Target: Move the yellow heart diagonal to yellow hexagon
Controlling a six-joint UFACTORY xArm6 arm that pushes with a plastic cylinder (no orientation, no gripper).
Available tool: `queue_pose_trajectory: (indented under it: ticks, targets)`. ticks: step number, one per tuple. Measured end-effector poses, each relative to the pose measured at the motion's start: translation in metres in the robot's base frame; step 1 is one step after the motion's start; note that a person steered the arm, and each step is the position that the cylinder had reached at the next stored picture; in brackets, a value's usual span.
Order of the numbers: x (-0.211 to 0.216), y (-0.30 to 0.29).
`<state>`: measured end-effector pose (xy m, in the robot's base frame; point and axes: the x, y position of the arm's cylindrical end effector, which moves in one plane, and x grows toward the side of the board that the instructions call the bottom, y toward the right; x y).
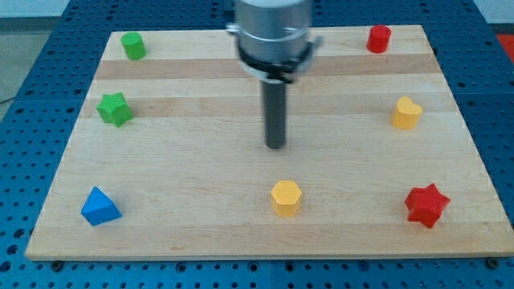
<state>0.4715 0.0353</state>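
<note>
The yellow heart (406, 112) lies near the view's right edge of the wooden board, at mid height. The yellow hexagon (286, 197) sits low in the middle of the board. My tip (275, 145) is at the board's centre, a short way above the yellow hexagon and well to the left of the yellow heart. It touches no block.
A green cylinder-like block (133, 46) is at the top left and a green star (115, 108) below it. A blue triangle (99, 207) is at the bottom left. A red cylinder-like block (378, 38) is at the top right, a red star (426, 205) at the bottom right.
</note>
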Motion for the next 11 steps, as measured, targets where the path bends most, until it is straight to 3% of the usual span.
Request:
queue_pose_trajectory:
  ticks: [2,3,4,5,6,8,10,11]
  targets:
    - [0.01,0.18]
    - [-0.027,0.229]
    - [-0.072,0.221]
    - [-0.076,0.183]
    - [-0.027,0.148]
    - [-0.02,0.174]
    - [0.043,0.072]
    - [0.04,0.066]
